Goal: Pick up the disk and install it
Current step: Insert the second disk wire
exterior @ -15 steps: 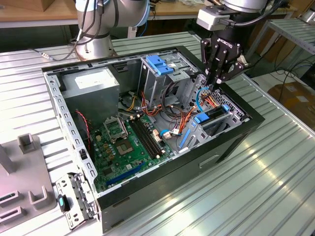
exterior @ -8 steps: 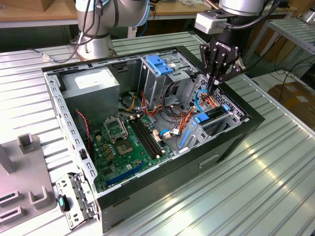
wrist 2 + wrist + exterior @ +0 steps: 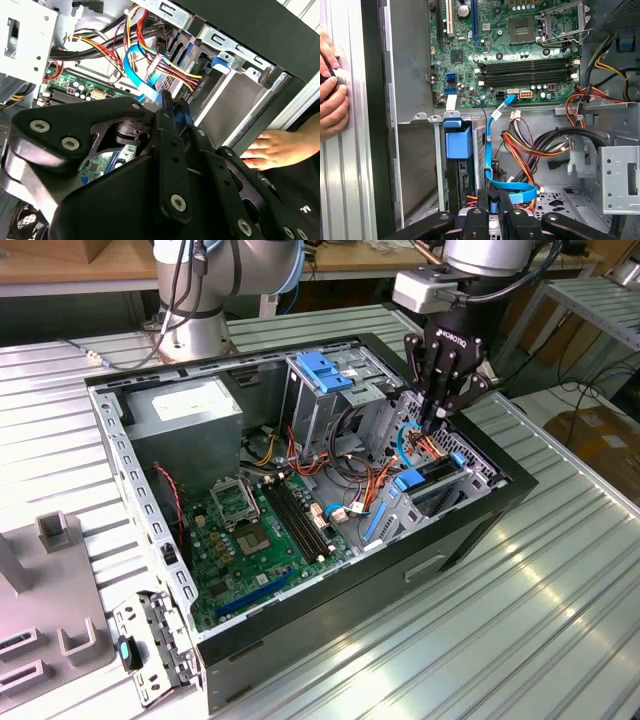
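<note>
In the exterior view we see the black gripper lowered into the open computer case, just above the disk, which sits in its bay by the case's near wall with a blue tab showing. In the first wrist view the gripper has its fingers drawn together on a flat blue cable beside the disk (blue plastic against bare metal), with the green circuit board beyond. Both wrist views show a hand resting on the ribbed metal surface.

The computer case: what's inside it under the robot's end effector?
Inside the computer case, under the end effector: a blue flat cable, coloured wires and a blue-tabbed disk in its bay. The disk's lower part is hidden.
</note>
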Controlling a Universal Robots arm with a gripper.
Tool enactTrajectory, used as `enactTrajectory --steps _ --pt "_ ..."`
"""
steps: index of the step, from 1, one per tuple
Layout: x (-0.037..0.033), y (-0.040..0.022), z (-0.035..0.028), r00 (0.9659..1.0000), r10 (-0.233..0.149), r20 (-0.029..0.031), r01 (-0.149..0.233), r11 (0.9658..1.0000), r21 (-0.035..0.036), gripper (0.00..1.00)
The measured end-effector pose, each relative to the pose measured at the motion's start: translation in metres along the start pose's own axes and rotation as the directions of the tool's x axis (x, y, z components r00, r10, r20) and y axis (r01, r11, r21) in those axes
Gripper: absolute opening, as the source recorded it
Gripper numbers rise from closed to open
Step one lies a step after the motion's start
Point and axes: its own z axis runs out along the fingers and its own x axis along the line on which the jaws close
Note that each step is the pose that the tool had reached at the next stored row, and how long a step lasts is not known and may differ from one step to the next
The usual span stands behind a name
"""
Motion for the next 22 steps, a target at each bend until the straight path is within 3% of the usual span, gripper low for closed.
enactTrajectory --steps 4,6,8,10,12,14,17,19,22 --pt "-0.0016 0.0002 0.0047 0.9999 0.001 -0.0135 -0.001 1.0000 0.0006 0.16" --pt "-0.0019 0.0003 0.0063 0.9999 0.001 -0.0142 -0.001 1.0000 0.0012 0.16" --pt "-0.0018 0.0004 0.0074 1.0000 0.002 -0.0095 -0.002 1.0000 0.0024 0.16" --pt "-0.0005 0.0012 0.0084 1.0000 0.003 0.0045 -0.003 1.0000 0.0040 0.16" --pt "0.0015 0.0024 0.0089 0.9997 0.004 0.0252 -0.004 1.0000 0.0052 0.16" --pt "0.0042 0.0040 0.0094 0.9978 0.005 0.0659 -0.006 0.9999 0.0085 0.16" --pt "0.0088 0.0053 0.0105 0.9950 0.007 0.0995 -0.009 0.9999 0.0141 0.16" --pt "0.0165 0.0059 0.0126 0.9945 0.008 0.1045 -0.009 0.9998 0.0172 0.16" --pt "0.0245 0.0073 0.0144 0.9943 0.008 0.1059 -0.010 0.9998 0.0187 0.16"
